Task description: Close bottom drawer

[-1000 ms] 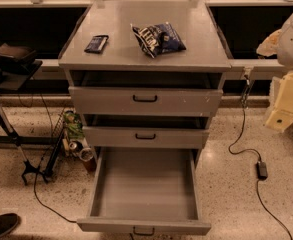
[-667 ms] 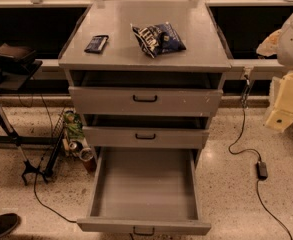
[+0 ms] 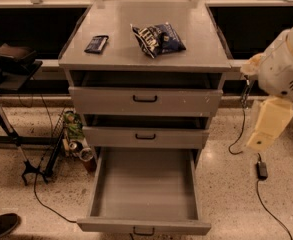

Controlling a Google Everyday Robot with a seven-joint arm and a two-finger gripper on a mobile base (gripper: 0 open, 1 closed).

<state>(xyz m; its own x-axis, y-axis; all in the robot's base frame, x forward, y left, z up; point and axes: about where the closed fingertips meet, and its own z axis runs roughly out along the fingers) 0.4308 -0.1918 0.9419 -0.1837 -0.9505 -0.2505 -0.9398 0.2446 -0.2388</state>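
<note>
Beside the boxy grey cabinet hangs, seemingly, the gripper [image 3: 262, 133].

arm [image 3: 286, 66] at right, tool [image 3: 261, 138] pointing down

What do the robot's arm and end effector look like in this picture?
At the right edge: the arm is bulky, rounded and white, with dark vent slots. Below it hangs the end effector, a cream, boxy, tapering piece. A dark dot shows near its lower tip.

cabinet top [image 3: 196, 29]: chip bag [image 3: 158, 39], black packet [image 3: 96, 43] apart | floor: power brick [image 3: 261, 170]
</note>
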